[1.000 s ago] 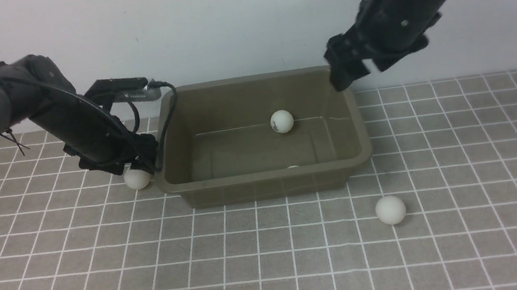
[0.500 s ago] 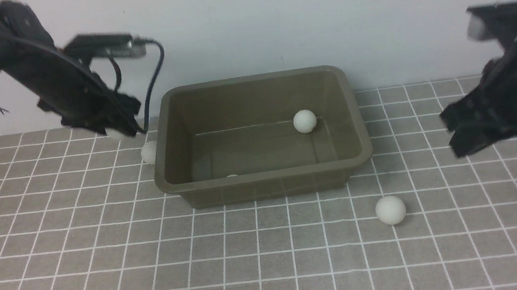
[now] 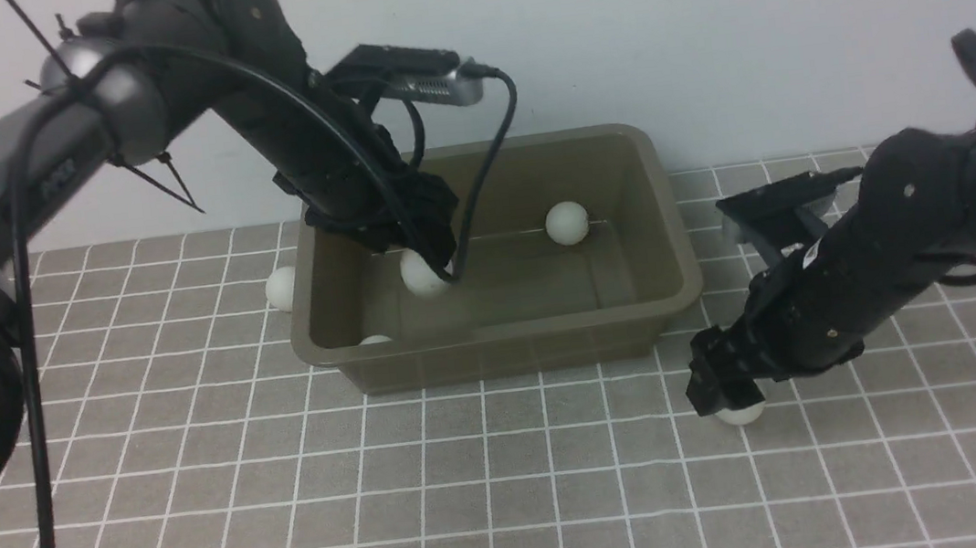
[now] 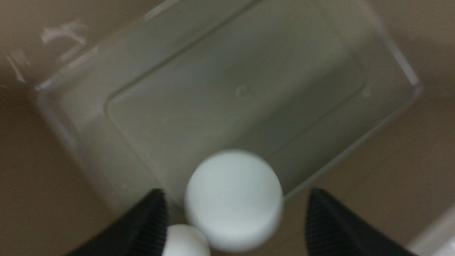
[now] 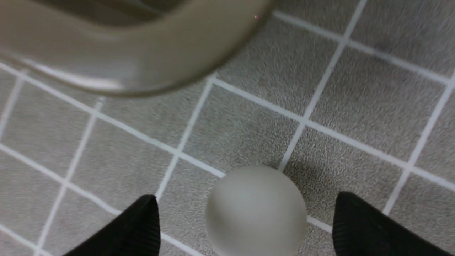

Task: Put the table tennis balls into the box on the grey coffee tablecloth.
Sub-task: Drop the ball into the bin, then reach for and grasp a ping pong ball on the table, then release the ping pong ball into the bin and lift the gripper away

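Note:
The olive-brown box (image 3: 672,235) stands on the grey coffee tablecloth (image 3: 513,492). My left gripper (image 3: 430,248) is open over the box's left half, and a white ball (image 3: 423,272) hangs loose just below its fingers. In the left wrist view this ball (image 4: 234,201) sits between the spread fingers of the gripper (image 4: 235,192) with a gap on each side. Two more balls lie in the box (image 3: 568,223) (image 3: 375,339). One ball (image 3: 281,288) lies outside, by the box's left wall. My right gripper (image 3: 727,394) is open, low over the last ball (image 3: 740,413), which lies on the cloth between its fingers (image 5: 256,211).
A pale wall (image 3: 699,29) runs behind the box. The left arm's cable (image 3: 485,164) hangs over the box's back rim. The box's front right corner (image 5: 142,67) is close to my right gripper.
My left arm swung from left of the box to over it, and a ball now sits loose below its open fingers. My right arm came down from the right onto the front ball.

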